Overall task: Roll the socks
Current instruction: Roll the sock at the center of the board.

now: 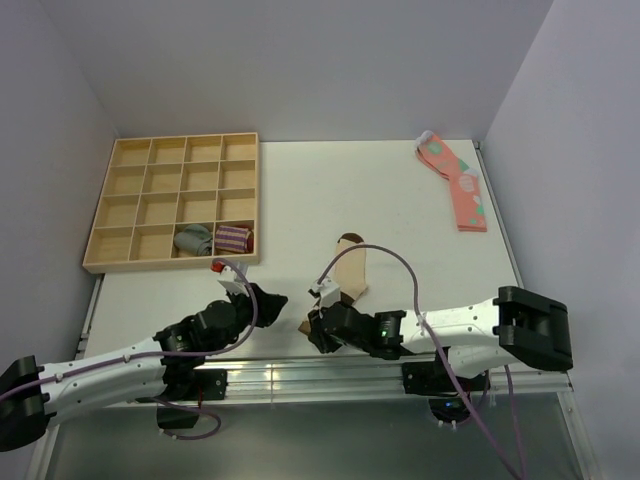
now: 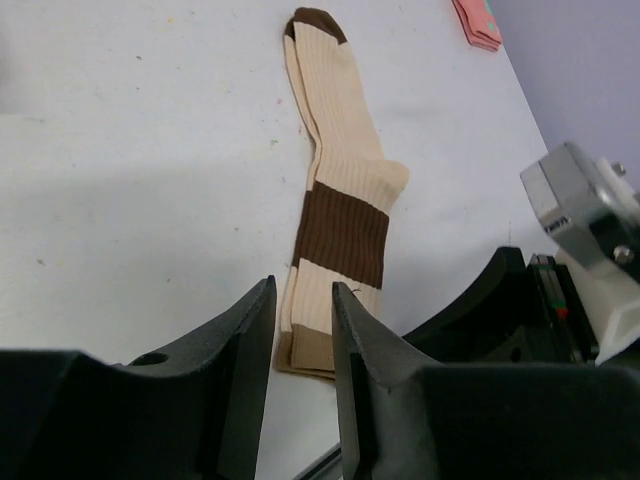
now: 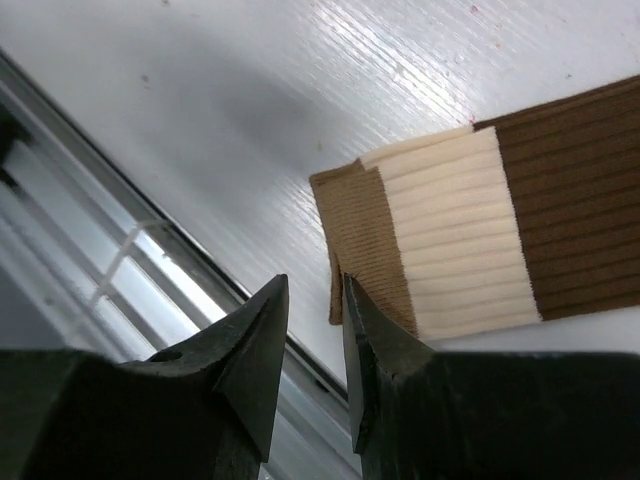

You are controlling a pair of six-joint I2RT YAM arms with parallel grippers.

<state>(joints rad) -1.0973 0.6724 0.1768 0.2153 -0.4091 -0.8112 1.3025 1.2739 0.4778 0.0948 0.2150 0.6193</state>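
Observation:
The beige socks [image 1: 347,272] lie flat, one stacked on the other, in the middle near the front edge. The dark brown toe points away and the tan cuff is nearest the arms. In the left wrist view the socks [image 2: 340,150] stretch away ahead of my left gripper [image 2: 303,290], which hovers just short of the cuff. Its jaws are almost together and hold nothing. My left gripper [image 1: 272,299] sits left of the cuff. My right gripper [image 1: 312,326] is at the cuff end. In the right wrist view it [image 3: 315,285] is nearly closed and empty, just beside the cuff corner [image 3: 355,215].
A wooden compartment tray [image 1: 100,215] stands at the back left, holding a grey rolled sock [image 1: 195,240] and a purple-striped rolled sock [image 1: 233,238]. Pink spotted socks [image 1: 455,180] lie at the back right. A metal rail [image 1: 300,372] runs along the front edge.

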